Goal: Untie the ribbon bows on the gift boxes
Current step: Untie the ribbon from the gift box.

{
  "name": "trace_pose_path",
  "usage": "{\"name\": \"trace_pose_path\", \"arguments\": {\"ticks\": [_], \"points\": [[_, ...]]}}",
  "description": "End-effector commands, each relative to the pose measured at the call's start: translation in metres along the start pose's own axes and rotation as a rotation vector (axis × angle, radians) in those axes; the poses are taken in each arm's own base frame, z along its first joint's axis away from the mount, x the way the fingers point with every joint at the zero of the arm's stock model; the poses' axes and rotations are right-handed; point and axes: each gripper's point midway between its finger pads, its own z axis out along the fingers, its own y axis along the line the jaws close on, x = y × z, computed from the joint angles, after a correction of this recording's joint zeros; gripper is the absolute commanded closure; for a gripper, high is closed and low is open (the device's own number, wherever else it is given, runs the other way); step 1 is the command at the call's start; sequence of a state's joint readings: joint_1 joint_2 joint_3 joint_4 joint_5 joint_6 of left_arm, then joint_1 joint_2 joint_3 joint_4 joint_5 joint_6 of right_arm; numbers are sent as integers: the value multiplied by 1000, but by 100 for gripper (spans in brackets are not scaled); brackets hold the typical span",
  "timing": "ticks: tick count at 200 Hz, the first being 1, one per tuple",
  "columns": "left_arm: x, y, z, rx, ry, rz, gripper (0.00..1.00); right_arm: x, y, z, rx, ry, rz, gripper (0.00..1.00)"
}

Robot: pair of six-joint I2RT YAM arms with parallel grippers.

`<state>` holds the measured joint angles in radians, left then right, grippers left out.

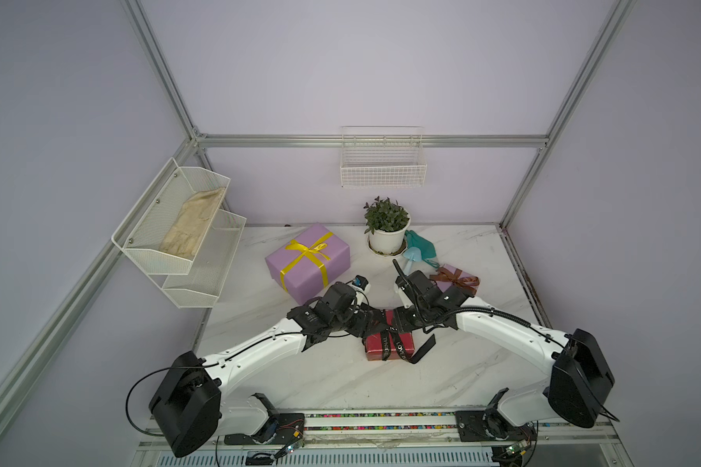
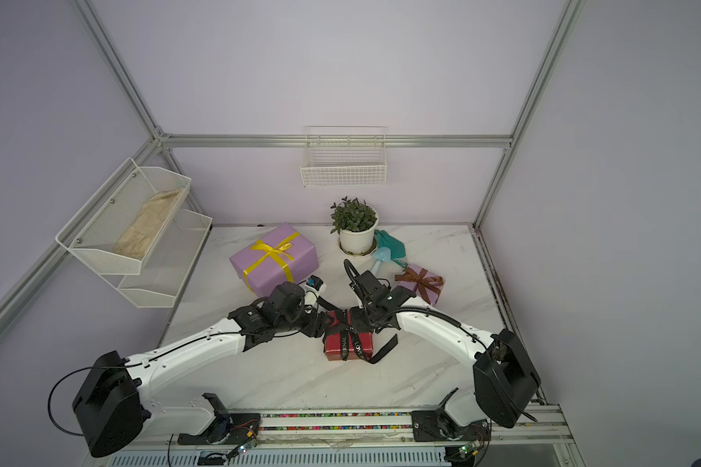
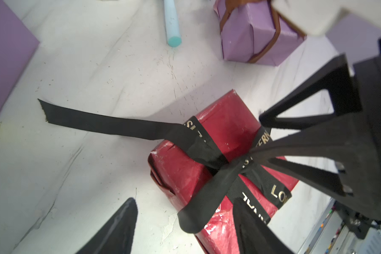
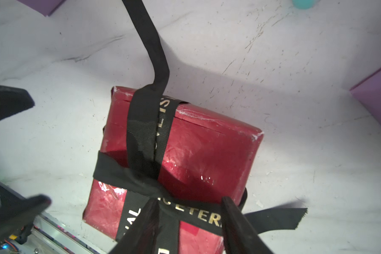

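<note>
left wrist view cuts off the small lilac box [image 3: 251, 39]

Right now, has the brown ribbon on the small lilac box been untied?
No: in a top view the brown ribbon sits tied in a bow, both loops showing, on top of the small lilac box.

Soft even light, faint shadows, wide-angle bending, blurred edges

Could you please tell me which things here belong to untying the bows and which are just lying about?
For the job: red box, black ribbon, large lilac box, yellow ribbon, small lilac box, brown ribbon.
Lying about: potted plant, green cloth, blue tool, wall basket, mesh shelf holding a beige cloth.
</note>
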<state>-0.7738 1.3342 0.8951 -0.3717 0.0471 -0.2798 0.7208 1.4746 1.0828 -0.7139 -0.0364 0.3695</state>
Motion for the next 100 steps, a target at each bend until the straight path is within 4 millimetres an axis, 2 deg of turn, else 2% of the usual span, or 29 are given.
{"name": "trace_pose_path", "arguments": {"ticks": [1, 11, 16, 48, 62, 77, 100], "points": [[-17, -7, 1, -47, 13, 171, 26, 1, 1, 1, 29, 19, -94, 49], [-19, -11, 2, -45, 12, 188, 25, 0, 1, 2, 23, 12, -103, 49], [-13, -10, 13, -51, 43, 194, 24, 0, 2, 2, 22, 13, -108, 49], [-11, -12, 27, -67, 65, 232, 24, 4, -1, 8, 24, 7, -114, 46], [-11, -11, 31, -75, 69, 235, 31, 7, -1, 11, 21, 10, -115, 46], [-10, -13, 34, -63, 74, 235, 42, 10, -2, 11, 19, 19, -104, 47], [-8, -15, 34, -50, 65, 220, 54, 14, 0, 8, -8, 9, -85, 52]]}}
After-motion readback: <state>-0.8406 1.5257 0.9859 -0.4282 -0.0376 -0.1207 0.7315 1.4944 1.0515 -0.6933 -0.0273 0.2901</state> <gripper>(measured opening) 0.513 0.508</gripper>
